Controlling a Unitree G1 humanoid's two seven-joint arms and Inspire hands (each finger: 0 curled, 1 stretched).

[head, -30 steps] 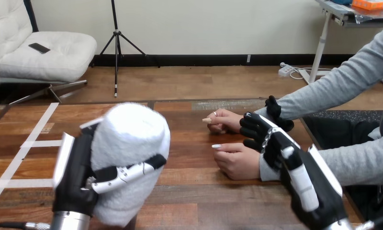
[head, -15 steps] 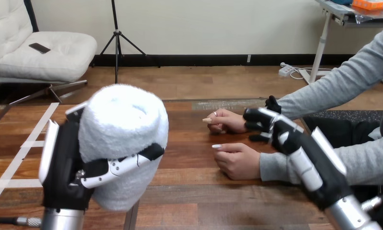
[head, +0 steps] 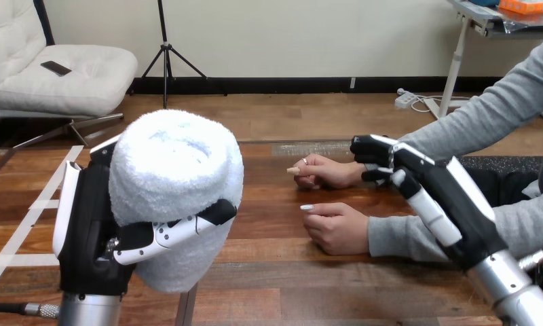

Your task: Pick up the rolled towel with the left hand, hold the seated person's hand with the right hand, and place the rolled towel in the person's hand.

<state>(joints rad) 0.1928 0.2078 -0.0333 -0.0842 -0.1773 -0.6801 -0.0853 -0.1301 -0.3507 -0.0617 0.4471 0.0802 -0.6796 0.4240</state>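
The rolled white towel [head: 176, 173] stands upright in my left hand [head: 91, 231], whose fingers and thumb are curled round it, lifted above the near left part of the wooden table [head: 282, 285]. The person's two hands rest on the table at centre right: the far hand [head: 325, 170], loosely closed with a finger pointing left, and the near hand [head: 340, 229], palm down. My right hand [head: 452, 204] reaches in from the lower right, with its tip at the wrist of the far hand. It is not gripping that wrist.
White tape strips [head: 45, 202] mark the table's left part. The person's grey sleeves [head: 486, 122] cross the right edge of the table. Bare wood lies between the towel and the person's hands.
My left hand has raised the towel and drawn it slightly left. My right hand has moved from beside the near hand and swung over towards the far hand's wrist.
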